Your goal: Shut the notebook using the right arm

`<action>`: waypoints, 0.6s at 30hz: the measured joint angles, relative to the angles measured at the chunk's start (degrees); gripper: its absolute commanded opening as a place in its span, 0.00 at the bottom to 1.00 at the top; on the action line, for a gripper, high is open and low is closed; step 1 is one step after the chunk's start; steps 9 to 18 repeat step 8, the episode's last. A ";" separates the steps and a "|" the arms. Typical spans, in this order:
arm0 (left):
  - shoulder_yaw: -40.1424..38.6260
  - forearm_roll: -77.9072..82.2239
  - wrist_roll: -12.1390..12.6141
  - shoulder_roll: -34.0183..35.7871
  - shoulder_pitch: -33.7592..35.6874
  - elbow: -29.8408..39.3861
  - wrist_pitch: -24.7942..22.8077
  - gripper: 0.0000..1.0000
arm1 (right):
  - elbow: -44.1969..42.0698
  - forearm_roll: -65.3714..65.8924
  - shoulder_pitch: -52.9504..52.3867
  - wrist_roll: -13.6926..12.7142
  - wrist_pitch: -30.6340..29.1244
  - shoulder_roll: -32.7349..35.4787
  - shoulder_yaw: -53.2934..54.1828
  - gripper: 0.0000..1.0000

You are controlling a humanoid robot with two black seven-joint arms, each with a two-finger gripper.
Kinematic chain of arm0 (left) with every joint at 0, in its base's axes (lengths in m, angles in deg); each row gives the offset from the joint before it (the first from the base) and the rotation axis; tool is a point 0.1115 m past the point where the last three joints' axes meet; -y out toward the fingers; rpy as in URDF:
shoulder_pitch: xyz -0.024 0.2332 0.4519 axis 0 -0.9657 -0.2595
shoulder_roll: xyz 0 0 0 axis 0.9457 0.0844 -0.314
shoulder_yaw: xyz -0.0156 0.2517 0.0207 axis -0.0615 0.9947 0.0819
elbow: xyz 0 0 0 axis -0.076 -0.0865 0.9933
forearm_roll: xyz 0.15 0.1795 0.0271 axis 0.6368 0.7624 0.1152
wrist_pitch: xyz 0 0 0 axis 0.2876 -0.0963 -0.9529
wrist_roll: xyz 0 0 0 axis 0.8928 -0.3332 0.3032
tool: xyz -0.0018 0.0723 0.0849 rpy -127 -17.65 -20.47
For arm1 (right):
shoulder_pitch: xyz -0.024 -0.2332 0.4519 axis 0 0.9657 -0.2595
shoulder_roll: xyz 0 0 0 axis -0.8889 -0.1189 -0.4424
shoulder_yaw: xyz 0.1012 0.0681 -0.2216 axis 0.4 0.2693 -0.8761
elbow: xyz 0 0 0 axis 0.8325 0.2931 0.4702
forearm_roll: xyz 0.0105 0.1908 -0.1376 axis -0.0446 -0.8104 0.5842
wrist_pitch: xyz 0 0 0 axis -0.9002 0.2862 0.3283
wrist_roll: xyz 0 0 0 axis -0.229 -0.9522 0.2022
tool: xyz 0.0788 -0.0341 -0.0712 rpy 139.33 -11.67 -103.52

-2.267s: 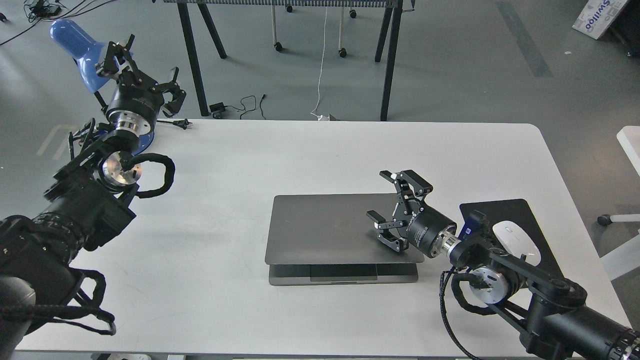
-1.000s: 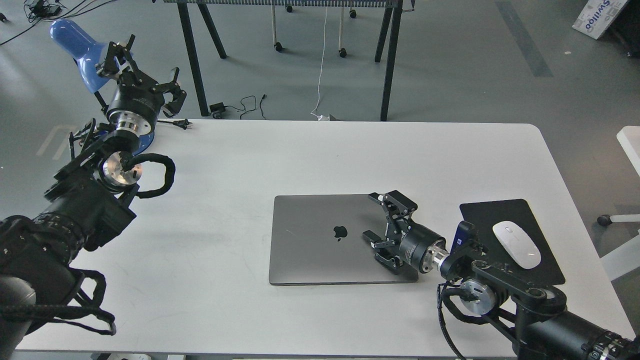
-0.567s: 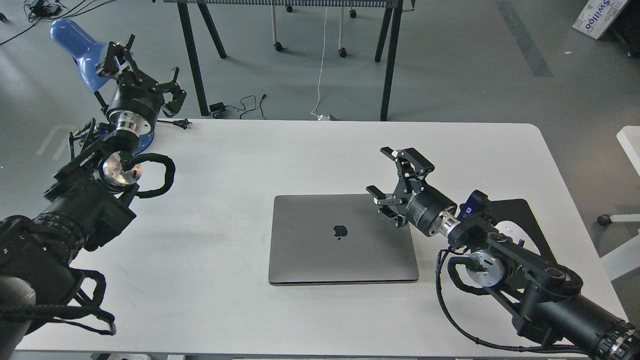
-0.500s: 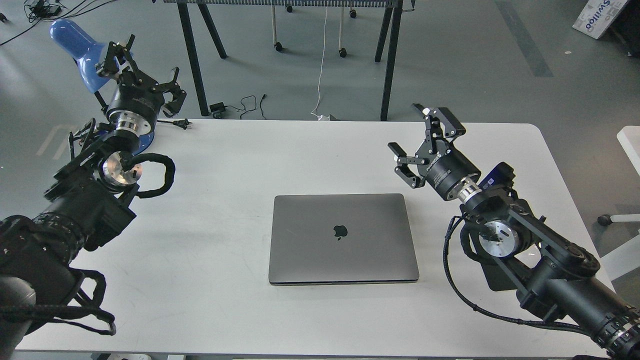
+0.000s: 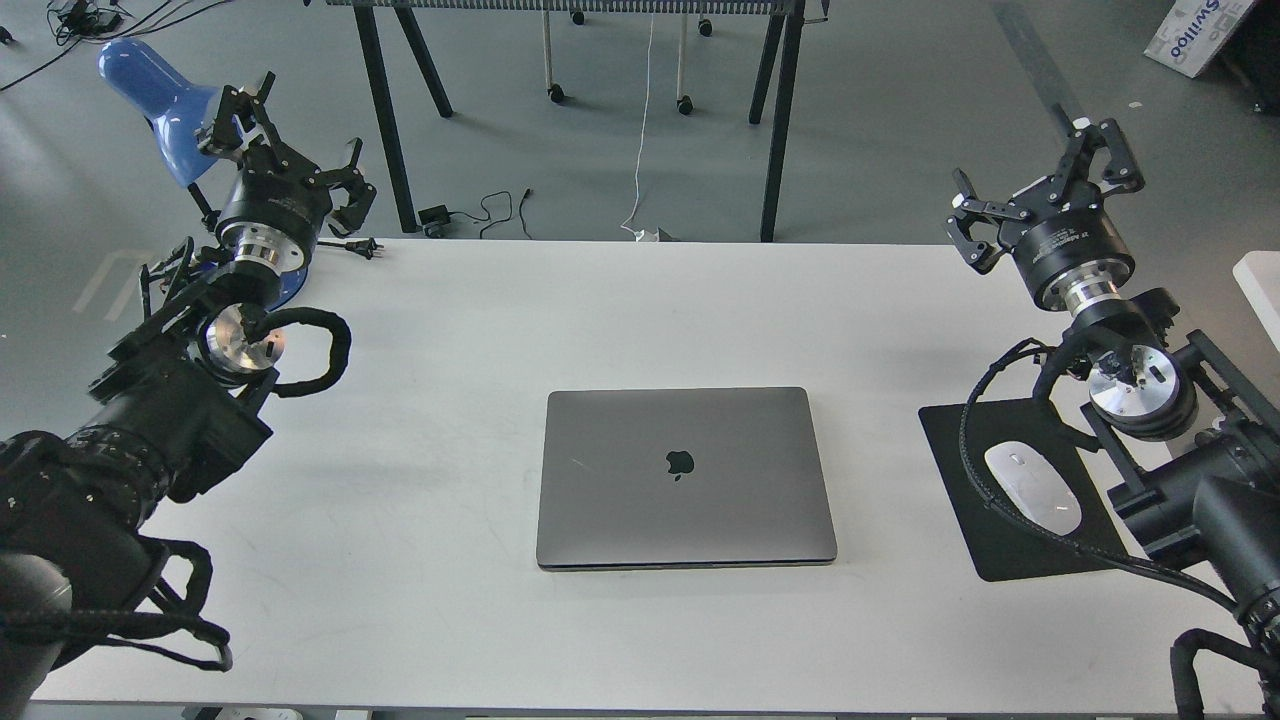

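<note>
The notebook (image 5: 686, 477) was seen shut flat; the right tool (image 5: 1040, 195), spread and empty, risked only cable snagging on the mouse (image 5: 1033, 501).

L arm (image 5: 150, 420) enters from lower left of frame, reaching up to upper left; silver wrist disc faces cam, cable loop beside it. L gripper (image 5: 285, 125) at top, fingers spread apart, nothing between them. R arm (image 5: 1180, 440) enters from lower right, wrist bent upward. R gripper (image 5: 1040, 170) sits upper right, fingers apart, holding nothing.
</note>
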 measured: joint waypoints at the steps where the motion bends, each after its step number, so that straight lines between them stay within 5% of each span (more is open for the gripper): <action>1: 0.00 0.02 0.03 0.00 0.00 0.00 0.00 1.00 | -1.08 -0.31 -0.21 0.02 -0.16 0.02 0.26 1.00; 18: -0.02 -0.02 0.05 0.00 0.00 0.03 0.00 1.00 | -4.02 -0.65 -0.75 0.50 -1.54 0.04 0.06 1.00</action>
